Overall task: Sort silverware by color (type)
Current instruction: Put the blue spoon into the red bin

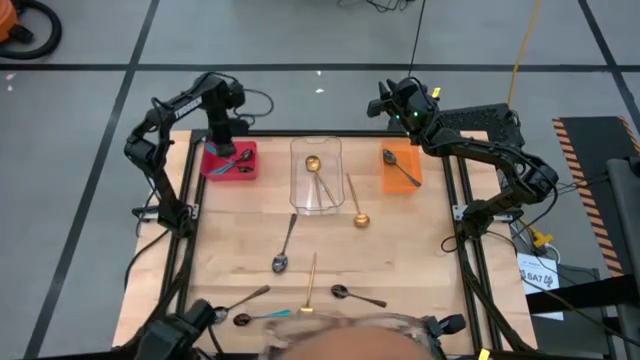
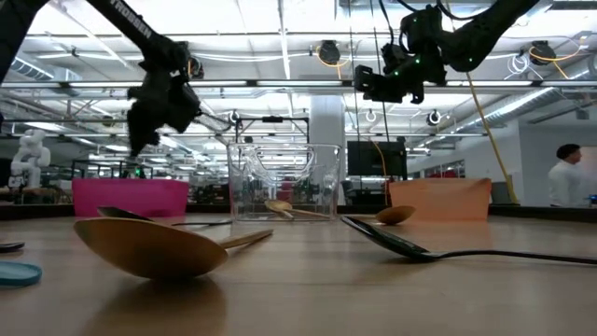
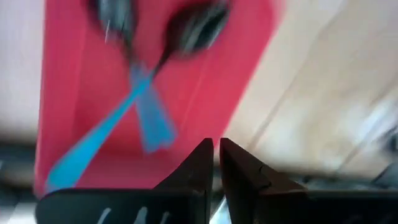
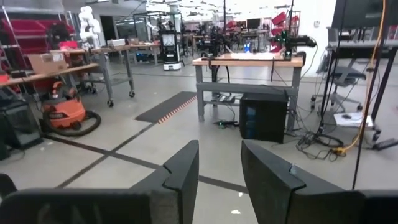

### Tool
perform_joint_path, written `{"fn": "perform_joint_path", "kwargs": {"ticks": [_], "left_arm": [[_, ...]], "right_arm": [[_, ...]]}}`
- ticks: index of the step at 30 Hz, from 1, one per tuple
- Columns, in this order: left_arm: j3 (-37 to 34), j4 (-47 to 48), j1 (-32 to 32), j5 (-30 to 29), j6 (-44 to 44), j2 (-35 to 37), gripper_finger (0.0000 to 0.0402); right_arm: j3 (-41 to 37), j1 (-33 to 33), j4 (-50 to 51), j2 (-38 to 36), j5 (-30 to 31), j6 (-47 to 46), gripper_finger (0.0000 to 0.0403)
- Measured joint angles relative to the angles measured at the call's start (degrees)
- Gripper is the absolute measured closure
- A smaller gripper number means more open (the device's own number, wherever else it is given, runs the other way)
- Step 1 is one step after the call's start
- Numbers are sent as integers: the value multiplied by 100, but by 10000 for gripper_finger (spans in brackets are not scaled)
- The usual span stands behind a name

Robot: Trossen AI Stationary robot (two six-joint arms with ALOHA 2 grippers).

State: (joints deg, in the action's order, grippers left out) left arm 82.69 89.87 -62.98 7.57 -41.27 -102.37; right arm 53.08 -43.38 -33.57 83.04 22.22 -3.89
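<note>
Two spoons with light blue handles (image 3: pixel 146 106) lie crossed in the red tray (image 1: pixel 212 166) at the far left. My left gripper (image 3: pixel 216 154) hangs above that tray (image 1: pixel 222 140), pointing down, shut and holding nothing. A gold spoon (image 1: pixel 314 165) lies in the clear container (image 1: pixel 316 200). A dark spoon (image 1: pixel 402 172) lies in the orange tray (image 1: pixel 388 180). More silverware lies loose on the table: a gold spoon (image 1: pixel 357 208), a dark one (image 1: pixel 284 248), another gold one (image 1: pixel 311 285). My right gripper (image 4: pixel 219 163) is raised beyond the far right corner (image 1: pixel 382 100), level, open and with nothing between its fingers.
Near the front edge lie a dark spoon (image 1: pixel 356 295), another spoon (image 1: pixel 250 296) and a blue-handled one (image 1: pixel 262 317). A blurred shape (image 1: pixel 350 338) covers the near edge. The three containers stand in a row along the far side; the table's middle has loose spoons on it.
</note>
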Motion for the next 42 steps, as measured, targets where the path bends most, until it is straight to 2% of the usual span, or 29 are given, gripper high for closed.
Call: {"fn": "perform_joint_path", "kwargs": {"ticks": [2,3,6,9,15,19,21,24,26,33,42], "left_arm": [[-228,28,56,-649,162,72,366],[-302,22,97,-734,180,116,366],[-413,-35,284,-761,-24,319,366],[-419,-502,411,-776,-311,488,366],[-587,-1112,469,-880,71,617,366],[-1019,-1254,670,-892,-485,615,366],[-1244,-1563,754,-907,-671,612,366],[-1440,-2101,844,-1348,-591,610,366],[-1464,-2447,881,-1493,-453,610,366],[-1469,-2514,768,-1507,-625,610,366],[-1469,-2472,671,-1252,-670,606,366]], "right_arm": [[0,0,-10,-10,-2,159,289],[0,0,-7,-10,-2,210,289],[0,0,0,-10,-2,292,289],[0,0,21,-10,-4,305,289],[0,-145,17,-28,-18,139,289],[0,-364,44,-30,-56,-57,289],[0,-508,65,-30,-388,-126,289],[0,-664,153,-32,-950,-143,289],[0,-708,242,-32,-1052,-142,289],[0,-823,387,-32,-1056,-78,289],[0,-841,500,-32,-1058,22,289]]}}
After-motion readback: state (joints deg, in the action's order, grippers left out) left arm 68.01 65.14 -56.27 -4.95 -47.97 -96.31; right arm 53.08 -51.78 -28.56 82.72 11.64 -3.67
